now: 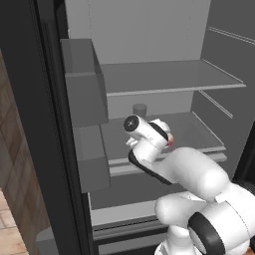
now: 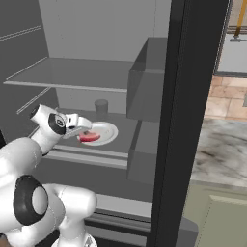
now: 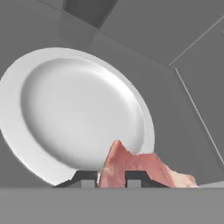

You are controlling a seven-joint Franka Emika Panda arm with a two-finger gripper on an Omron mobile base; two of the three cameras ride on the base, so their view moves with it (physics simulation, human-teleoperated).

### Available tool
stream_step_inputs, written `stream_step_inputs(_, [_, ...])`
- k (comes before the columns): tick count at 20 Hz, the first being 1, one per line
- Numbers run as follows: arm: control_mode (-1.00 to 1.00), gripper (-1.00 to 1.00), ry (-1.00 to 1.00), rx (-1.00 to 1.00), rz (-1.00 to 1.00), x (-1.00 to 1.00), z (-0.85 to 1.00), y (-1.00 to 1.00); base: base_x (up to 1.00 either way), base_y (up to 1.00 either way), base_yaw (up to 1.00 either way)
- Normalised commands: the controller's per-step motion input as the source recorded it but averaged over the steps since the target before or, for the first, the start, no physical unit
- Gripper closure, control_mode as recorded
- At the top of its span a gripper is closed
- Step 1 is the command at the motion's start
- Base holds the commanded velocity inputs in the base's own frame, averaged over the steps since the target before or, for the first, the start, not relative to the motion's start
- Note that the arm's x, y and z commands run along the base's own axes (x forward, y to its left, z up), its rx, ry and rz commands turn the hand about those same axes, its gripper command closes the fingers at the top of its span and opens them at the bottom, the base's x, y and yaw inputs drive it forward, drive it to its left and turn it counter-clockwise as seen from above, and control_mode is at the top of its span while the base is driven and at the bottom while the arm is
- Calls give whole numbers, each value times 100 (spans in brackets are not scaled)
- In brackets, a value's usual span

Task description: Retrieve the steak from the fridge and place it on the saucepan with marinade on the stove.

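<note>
I am reaching into the open fridge [image 1: 164,79], at its middle shelf. My gripper [image 3: 112,177] is shut on the steak [image 3: 131,166], a pink-red raw lump wedged between the two dark fingertips. The steak [image 2: 89,137] hangs at the near rim of a round white plate [image 3: 78,109], whose dish is bare. From the right, my gripper [image 2: 86,131] sits over the plate [image 2: 107,130]. In the left base view my hand covers most of it, and only a red sliver of the steak [image 1: 170,143] shows. The saucepan and the stove are out of view.
A small grey cup [image 1: 140,109] [image 2: 101,106] stands at the back of the same shelf. An upper shelf [image 2: 72,75] hangs above my hand. Grey door bins [image 1: 87,94] [image 2: 147,82] jut in beside the shelves. A marbled counter [image 2: 222,149] lies past the black door edge.
</note>
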Motion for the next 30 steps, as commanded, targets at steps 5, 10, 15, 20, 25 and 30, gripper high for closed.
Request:
stream_step_inputs(5, [-100, 100, 0, -6, 0, -90, 49, 0, 0, 0, 0])
stream_step_inputs(10, [-100, 100, 0, -2, 0, -95, 54, -5, 0, 0, 0])
stream_step_inputs(15, [-100, 100, 0, 0, 5, -96, 55, -13, 0, 0, 0])
stream_step_inputs(20, [-100, 100, -5, 0, 15, -92, 60, -12, 0, 0, 0])
stream_step_inputs(25, [-100, 100, -12, 3, 23, -84, 57, -8, 0, 0, 0])
stream_step_inputs(30, [-100, 100, -15, 6, 27, -83, 39, -13, 0, 0, 0])
